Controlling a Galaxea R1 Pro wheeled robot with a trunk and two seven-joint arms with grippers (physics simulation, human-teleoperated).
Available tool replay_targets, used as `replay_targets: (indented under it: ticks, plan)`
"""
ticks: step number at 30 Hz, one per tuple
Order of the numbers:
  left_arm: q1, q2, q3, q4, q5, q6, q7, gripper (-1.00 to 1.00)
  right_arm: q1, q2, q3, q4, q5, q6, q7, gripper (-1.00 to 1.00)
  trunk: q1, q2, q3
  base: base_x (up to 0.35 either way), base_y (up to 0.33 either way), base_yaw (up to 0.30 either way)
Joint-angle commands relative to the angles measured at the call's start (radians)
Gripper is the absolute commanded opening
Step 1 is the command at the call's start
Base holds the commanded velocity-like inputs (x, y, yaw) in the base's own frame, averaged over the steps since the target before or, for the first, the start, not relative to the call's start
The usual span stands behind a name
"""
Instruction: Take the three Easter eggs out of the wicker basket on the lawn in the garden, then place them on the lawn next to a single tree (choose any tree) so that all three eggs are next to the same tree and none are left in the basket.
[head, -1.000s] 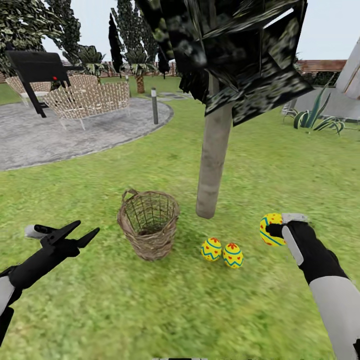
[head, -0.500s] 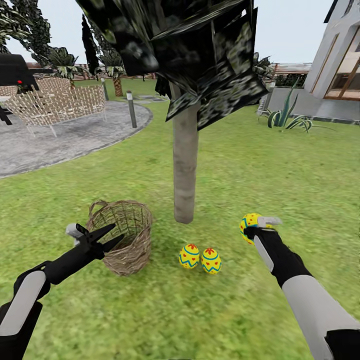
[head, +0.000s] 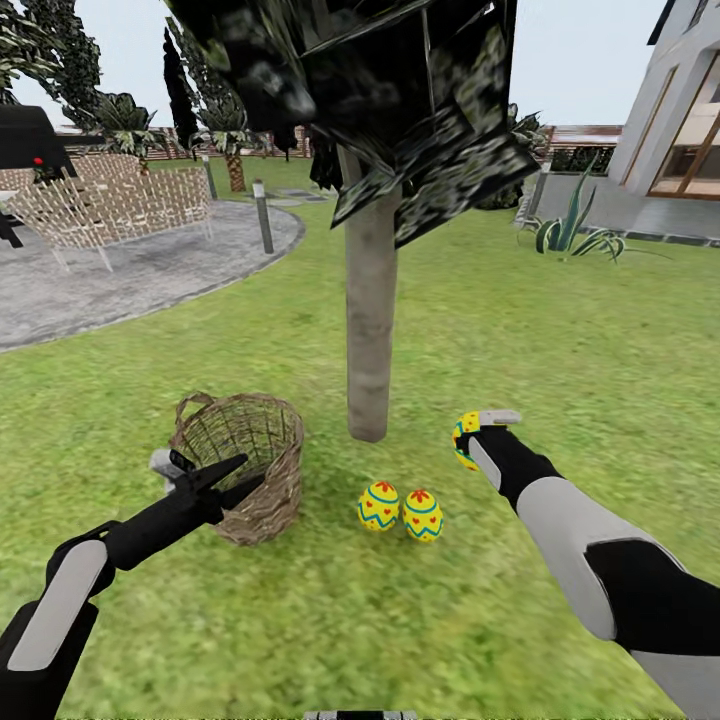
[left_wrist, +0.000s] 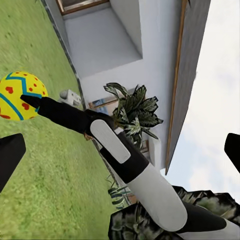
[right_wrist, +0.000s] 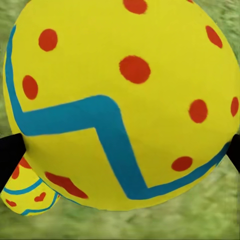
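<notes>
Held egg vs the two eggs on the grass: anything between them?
Nothing: bare lawn separates the egg in the right gripper from the grounded pair, per head view.

A grey round patio (head: 150, 275) fills the upper left, with pale lattice chairs (head: 110, 210) on it and a short lamp post (head: 264, 215) at its edge. A white house (head: 670, 130) and a spiky plant (head: 575, 232) stand upper right.

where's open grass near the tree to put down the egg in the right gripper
Bare lawn lies right of the tree trunk, under the held egg in the right gripper. Crowded: the two eggs before the trunk, wicker basket to their left.
</notes>
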Motion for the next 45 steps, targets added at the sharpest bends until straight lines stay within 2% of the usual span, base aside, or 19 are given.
replay_targets:
  ticks: [1, 7, 8, 11, 12, 16, 20, 24, 25, 28, 30, 36, 45]
  plan:
    - [-0.001, 0.001, 0.001, -0.002, -0.001, 0.005, -0.005, 1.0, -0.001, 0.0, 0.008, 0.001, -0.011, -0.006, -0.008, -1.0, 0.004, -0.008, -0.004, 0.0, 0.0, 0.0]
    - [-0.001, 0.002, 0.003, -0.01, 0.004, 0.006, -0.007, 1.0, -0.001, 0.002, 0.009, -0.023, -0.011, -0.018, 0.0, -1.0, 0.025, -0.047, -0.023, 0.0, 0.0, 0.0]
    - [-0.001, 0.002, 0.004, -0.011, 0.018, 0.007, -0.007, 1.0, -0.001, 0.002, 0.01, -0.026, -0.012, -0.017, 0.0, -1.0, 0.026, -0.047, -0.027, 0.0, 0.0, 0.0]
    - [0.0, 0.009, 0.003, -0.011, 0.096, 0.007, -0.006, 1.0, -0.001, 0.001, 0.01, -0.03, -0.011, -0.014, -0.005, -1.0, 0.027, -0.048, -0.039, 0.0, 0.0, 0.0]
    - [0.001, 0.01, 0.003, -0.011, 0.11, 0.007, -0.006, 1.0, -0.001, 0.001, 0.01, -0.032, -0.01, -0.014, -0.004, -1.0, 0.028, -0.048, -0.042, 0.0, 0.0, 0.0]
    - [0.002, 0.005, -0.004, -0.01, 0.123, 0.006, -0.006, 1.0, -0.003, 0.001, 0.01, -0.03, -0.013, -0.012, -0.013, -1.0, 0.029, -0.049, -0.058, 0.0, 0.0, 0.0]
    - [0.002, 0.008, -0.013, -0.011, 0.129, 0.007, -0.007, 1.0, -0.031, 0.002, 0.01, 0.018, -0.016, 0.021, -0.065, -1.0, 0.031, -0.05, -0.073, 0.0, 0.0, 0.0]
    - [0.002, 0.009, -0.016, -0.01, 0.174, 0.007, -0.007, 1.0, -0.067, 0.0, 0.01, 0.095, -0.012, 0.029, -0.07, -1.0, 0.033, -0.051, -0.089, 0.0, 0.0, 0.0]
    - [0.002, 0.009, -0.017, -0.01, 0.176, 0.007, -0.007, 1.0, -0.071, -0.001, 0.01, 0.1, -0.012, 0.028, -0.07, -1.0, 0.033, -0.051, -0.093, 0.0, 0.0, 0.0]
    - [0.002, 0.01, -0.059, -0.008, 0.179, 0.006, -0.007, 1.0, -0.074, 0.006, 0.011, 0.106, -0.012, 0.027, -0.069, -1.0, 0.035, -0.052, -0.104, 0.0, 0.0, 0.0]
    - [0.002, 0.013, -0.067, -0.008, 0.18, 0.006, -0.007, 1.0, -0.074, 0.008, 0.014, 0.107, -0.012, 0.026, -0.069, -1.0, 0.036, -0.052, -0.112, 0.0, 0.0, 0.0]
    - [0.002, 0.011, -0.071, -0.009, 0.178, 0.004, -0.003, 1.0, -0.073, 0.006, 0.015, 0.107, -0.012, -0.026, -0.069, -1.0, 0.038, -0.053, -0.135, 0.0, 0.0, 0.0]
    - [0.002, 0.009, -0.073, -0.009, 0.176, 0.003, -0.002, 1.0, -0.073, 0.007, 0.015, 0.107, -0.012, -0.03, -0.069, -1.0, 0.042, -0.056, -0.17, 0.0, 0.0, 0.0]
